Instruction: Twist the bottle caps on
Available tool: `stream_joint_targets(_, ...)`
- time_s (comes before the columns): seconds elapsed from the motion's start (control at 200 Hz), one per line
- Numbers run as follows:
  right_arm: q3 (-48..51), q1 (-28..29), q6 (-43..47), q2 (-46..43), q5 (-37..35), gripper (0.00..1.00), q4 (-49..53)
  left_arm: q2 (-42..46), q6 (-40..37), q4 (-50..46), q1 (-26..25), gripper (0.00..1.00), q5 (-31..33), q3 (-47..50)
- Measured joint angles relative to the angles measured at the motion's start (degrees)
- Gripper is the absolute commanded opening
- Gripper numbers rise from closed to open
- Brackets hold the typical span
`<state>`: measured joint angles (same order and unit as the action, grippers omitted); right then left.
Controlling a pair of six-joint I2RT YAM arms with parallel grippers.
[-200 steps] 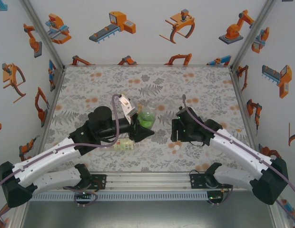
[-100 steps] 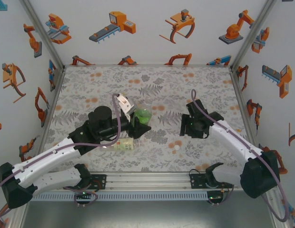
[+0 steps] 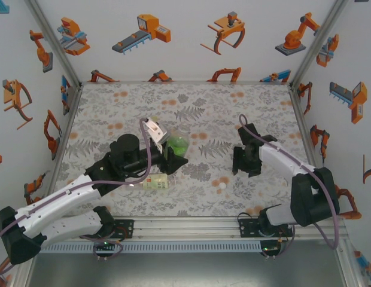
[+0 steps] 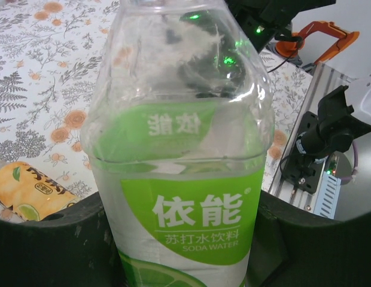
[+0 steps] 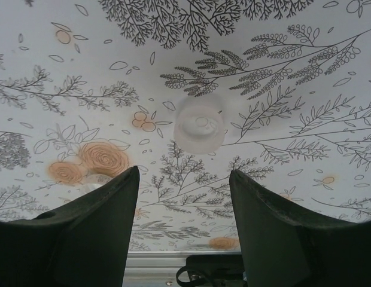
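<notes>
White bottle cap [image 3: 222,186] lies loose on the floral table [image 3: 113,107]. It is to the left of your right gripper [image 3: 244,168] and nearer the arm bases, close by but not touching. In the right wrist view the cap [image 5: 199,124] sits flat on the cloth ahead of the fingers [image 5: 84,221], off to the left and partly hidden by the left finger's tip. That gripper [image 5: 184,176] is released, its fingers apart with nothing between them.

A second ago the right gripper hung close beside the soda water bottle [image 3: 178,145], with the cap just in front of it. Since then the right arm has shifted a little to its right and lowered the gripper toward the table, so the gripper is now somewhat farther from that bottle. The cap has not moved.

Your left gripper [image 3: 172,156] is clenched on the soda water bottle [image 4: 182,149], which is clear with a green label. The fingers press its lower body from both sides, and its top points toward the overhead camera. You cannot tell whether the neck carries a cap. Bottle and gripper have drifted slightly left since the earlier frame.

A yellow-labelled bottle [image 3: 157,182] lies on its side on the table, to the left of the left gripper's fingers in the wrist view [image 4: 30,191]. In the top view it is tucked under that arm, where it was before.
</notes>
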<state>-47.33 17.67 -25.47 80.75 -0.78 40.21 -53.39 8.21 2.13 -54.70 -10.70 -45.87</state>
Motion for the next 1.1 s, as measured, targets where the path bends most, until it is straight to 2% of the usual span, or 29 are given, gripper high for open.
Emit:
stream_joint_targets(0.516, -0.04, -1.60, 1.77, 6.29, -0.09, 0.48, -5.29, 0.83, 0.07, 0.00, 0.48, 0.00, 0.48, 0.70)
stream_joint_targets(1.102, -1.16, -1.51, 1.55, 7.10, 0.28, 0.35, -5.95, 2.03, 0.28, 0.07, 1.11, 0.00, 0.46, 1.66)
